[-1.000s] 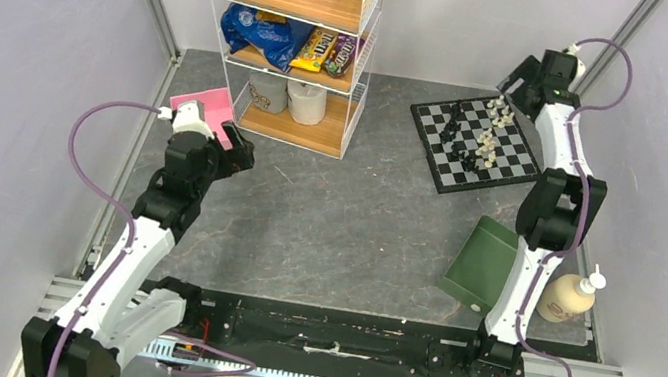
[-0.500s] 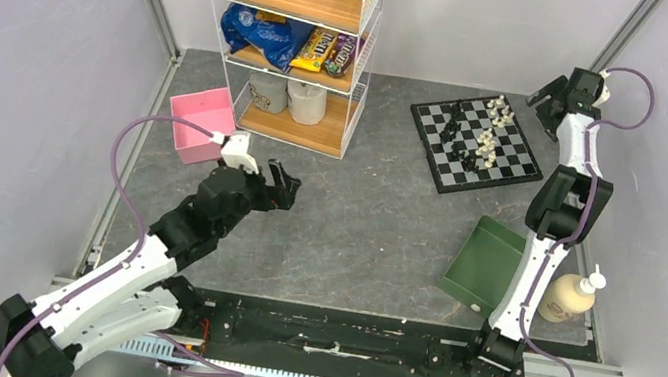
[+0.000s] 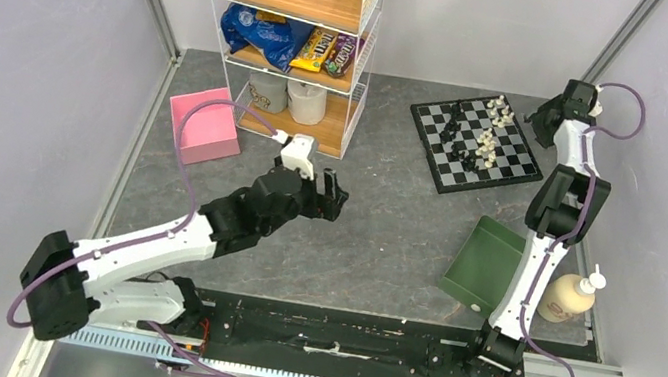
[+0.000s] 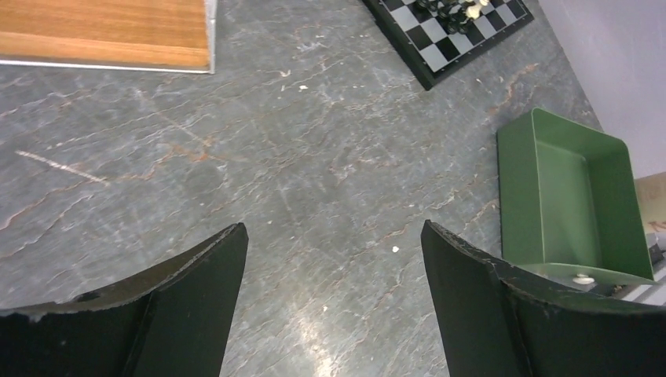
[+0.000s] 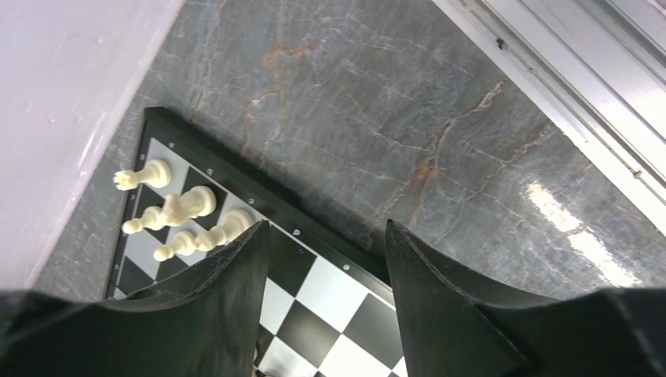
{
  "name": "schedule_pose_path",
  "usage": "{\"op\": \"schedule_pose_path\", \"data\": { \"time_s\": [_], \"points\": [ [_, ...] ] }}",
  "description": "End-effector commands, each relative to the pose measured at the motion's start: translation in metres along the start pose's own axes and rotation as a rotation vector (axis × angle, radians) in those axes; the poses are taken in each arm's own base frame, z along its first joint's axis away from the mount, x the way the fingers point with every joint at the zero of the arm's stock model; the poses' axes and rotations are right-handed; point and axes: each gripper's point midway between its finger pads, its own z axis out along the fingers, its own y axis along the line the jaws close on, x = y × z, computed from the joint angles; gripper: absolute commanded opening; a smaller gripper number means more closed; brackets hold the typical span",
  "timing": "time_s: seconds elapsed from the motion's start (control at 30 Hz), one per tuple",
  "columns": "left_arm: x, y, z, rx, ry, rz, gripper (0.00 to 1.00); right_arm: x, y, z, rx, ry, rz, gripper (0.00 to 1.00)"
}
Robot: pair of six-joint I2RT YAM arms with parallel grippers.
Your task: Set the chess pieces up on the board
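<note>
The board lies at the back right, with black and cream chess pieces bunched around its middle and far corner. My right gripper is open and empty, low beside the board's right edge. In the right wrist view its fingers frame bare squares of the board, with five cream pieces beside the left finger. My left gripper is open and empty above the bare table, mid-table. In the left wrist view the board is far ahead.
A wire shelf unit with snacks and jars stands at the back centre. A pink box sits left of it. A green tray and a soap bottle stand near the right arm. The tray also shows in the left wrist view.
My left arm has swung right, from beside the pink box to mid-table. My right gripper has come down beside the board's right edge.
</note>
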Motion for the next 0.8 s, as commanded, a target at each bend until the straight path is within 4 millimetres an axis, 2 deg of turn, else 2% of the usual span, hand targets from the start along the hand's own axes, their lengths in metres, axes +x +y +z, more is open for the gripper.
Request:
{"op": "schedule_pose_path", "data": {
  "time_s": [0.0, 0.27, 0.47, 0.77],
  "points": [
    [-0.027, -0.035, 0.014, 0.076, -0.072, 0.011, 0.87, 0.003, -0.012, 0.003, 0.01, 0.022, 0.017, 0.6],
    [-0.015, -0.083, 0.064, 0.167, 0.011, 0.05, 0.82, 0.025, -0.018, 0.002, -0.003, 0.106, -0.036, 0.53],
    [0.005, -0.113, 0.115, 0.204, 0.093, 0.072, 0.77, 0.041, -0.029, -0.008, 0.016, 0.162, -0.07, 0.48],
    [0.036, -0.125, 0.182, 0.153, 0.163, 0.095, 0.77, 0.074, -0.037, -0.024, -0.006, 0.266, -0.08, 0.43]
  ]
}}
